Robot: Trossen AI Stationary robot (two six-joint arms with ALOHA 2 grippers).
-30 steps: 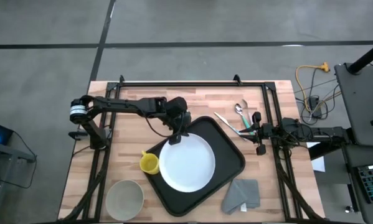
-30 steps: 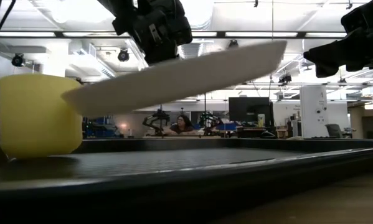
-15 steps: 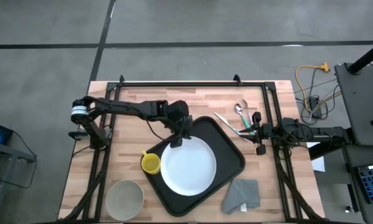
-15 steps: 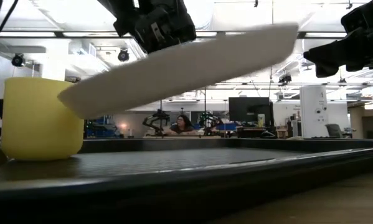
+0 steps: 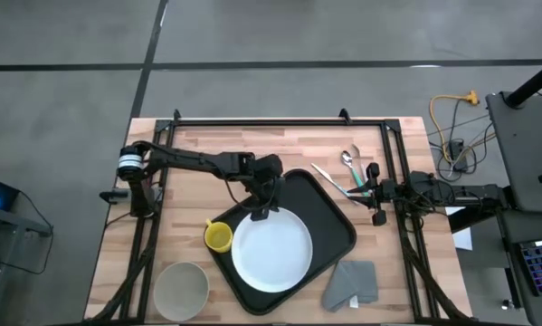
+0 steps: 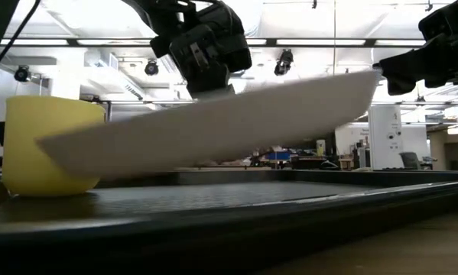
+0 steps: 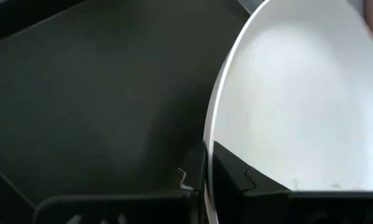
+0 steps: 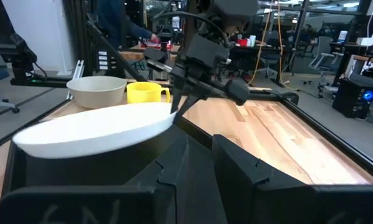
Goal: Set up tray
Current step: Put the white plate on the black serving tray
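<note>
The black tray (image 5: 336,215) lies turned at an angle on the wooden table. My left gripper (image 5: 261,209) is over the tray's far left part, shut on the round white plate (image 5: 272,254). The plate hangs tilted above the tray floor (image 6: 213,205). Its low side is near the yellow cup (image 5: 218,237), which stands upright in the tray's left corner. My right gripper (image 5: 368,193) waits at the table's right side beside the cutlery, its fingers a narrow gap apart and touching nothing. My left gripper pinches the plate's rim at its far left side (image 7: 207,148), one finger above the rim and one below it. The fingers come slanting down from the table's far left. The plate (image 6: 213,126) is lifted clear of the tray and tilted.
A pale bowl (image 5: 181,288) stands on the table near the left near corner. A folded grey cloth (image 5: 352,283) lies by the tray's near right side. Cutlery (image 5: 341,172) lies beyond the tray's right corner. A black frame rail (image 5: 280,122) runs along the far edge.
My left gripper has moved down and a little toward the table's near right, still shut on the plate. The plate has come lower over the tray and shifted toward the near edge, staying tilted; its low side now hangs in front of the yellow cup.
</note>
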